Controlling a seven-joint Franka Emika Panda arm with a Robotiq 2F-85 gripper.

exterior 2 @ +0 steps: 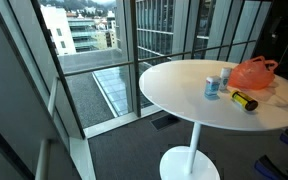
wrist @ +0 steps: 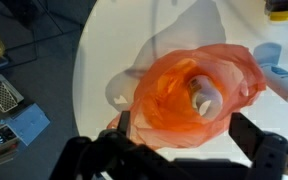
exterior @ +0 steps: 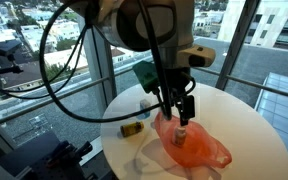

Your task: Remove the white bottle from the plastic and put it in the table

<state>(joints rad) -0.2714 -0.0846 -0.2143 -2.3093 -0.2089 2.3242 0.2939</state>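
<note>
An orange plastic bag (wrist: 169, 100) lies on the round white table (wrist: 104, 60); it shows in both exterior views (exterior: 194, 148) (exterior 2: 252, 72). The white bottle (wrist: 206, 97) lies inside the bag's open mouth, partly covered by the plastic. My gripper (wrist: 184, 135) is open and empty. It hangs well above the bag with one finger on each side of it, and in an exterior view (exterior: 182, 112) it points straight down over the bag.
A yellow and black object (exterior: 132, 129) (exterior 2: 244, 100) lies on the table near the bag. A blue and white container (exterior 2: 214, 86) (wrist: 281, 72) stands beside it. The table edge is close to the bag, with floor and glass walls beyond.
</note>
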